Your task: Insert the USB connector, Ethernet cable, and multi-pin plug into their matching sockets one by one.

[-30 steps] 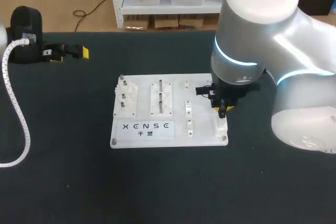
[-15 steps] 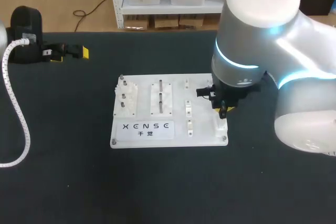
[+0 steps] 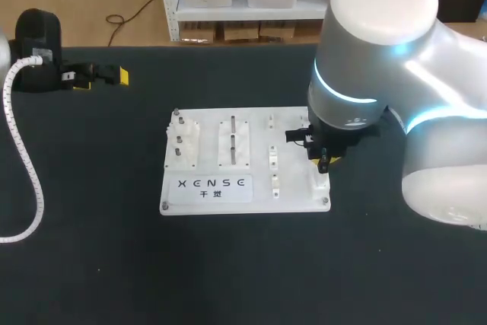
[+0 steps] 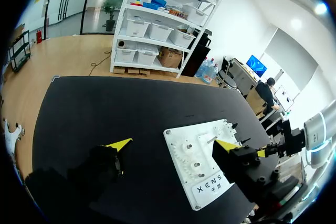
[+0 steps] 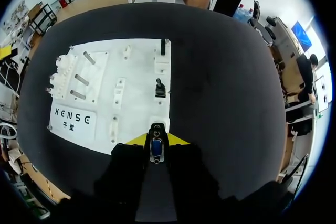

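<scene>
Right wrist view: right pincer (image 5: 156,141) pinches a connector (image 5: 156,132) at the white board (image 5: 139,72) edge; left wrist view: left pincer (image 4: 173,144) spread, well apart.

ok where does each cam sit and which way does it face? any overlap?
Head view: fixed above and behind, looking down on table and white board; right arm comes in from the right, left gripper far left.
Left wrist view: on the left wrist, looking across the table at the board; own open gripper shows.
Right wrist view: on the right wrist, looking down onto the board; right gripper holds a plug.
Shared: all see the board; head and left wrist views also see the right arm.
</scene>
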`<state>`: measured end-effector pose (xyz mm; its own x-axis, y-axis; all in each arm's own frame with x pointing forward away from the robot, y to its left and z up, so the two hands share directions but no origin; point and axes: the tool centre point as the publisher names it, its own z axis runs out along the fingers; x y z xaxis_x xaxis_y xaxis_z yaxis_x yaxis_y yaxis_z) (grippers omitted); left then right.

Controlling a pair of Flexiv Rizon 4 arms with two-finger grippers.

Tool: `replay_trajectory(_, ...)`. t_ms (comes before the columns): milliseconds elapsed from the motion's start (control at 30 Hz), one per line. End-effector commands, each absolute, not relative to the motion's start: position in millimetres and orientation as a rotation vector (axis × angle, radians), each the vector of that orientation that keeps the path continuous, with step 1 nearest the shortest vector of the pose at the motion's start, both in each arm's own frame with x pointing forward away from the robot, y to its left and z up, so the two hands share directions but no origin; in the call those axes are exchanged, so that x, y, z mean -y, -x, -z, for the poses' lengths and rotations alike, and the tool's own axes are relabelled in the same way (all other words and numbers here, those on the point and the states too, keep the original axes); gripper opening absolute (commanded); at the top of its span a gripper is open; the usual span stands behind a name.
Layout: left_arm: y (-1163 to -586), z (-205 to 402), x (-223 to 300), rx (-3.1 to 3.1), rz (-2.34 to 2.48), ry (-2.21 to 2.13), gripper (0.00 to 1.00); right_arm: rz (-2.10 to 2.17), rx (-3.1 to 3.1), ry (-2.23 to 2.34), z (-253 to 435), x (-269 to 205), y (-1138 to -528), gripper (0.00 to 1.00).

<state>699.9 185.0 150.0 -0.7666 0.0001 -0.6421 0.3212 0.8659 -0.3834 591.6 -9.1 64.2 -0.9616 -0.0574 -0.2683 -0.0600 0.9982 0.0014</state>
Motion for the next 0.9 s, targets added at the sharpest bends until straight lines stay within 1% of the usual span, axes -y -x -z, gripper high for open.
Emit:
replay_trajectory(33,-700,-150,-185,-2.374,0.636,-0.231,1.00,-0.014,-2.860,0.078,-56,9,-588,0.00)
replay_trajectory(900,-700,-150,-185,-2.374,0.636,-0.231,1.00,-0.023,-2.890,0.024,-38,14,-588,0.00)
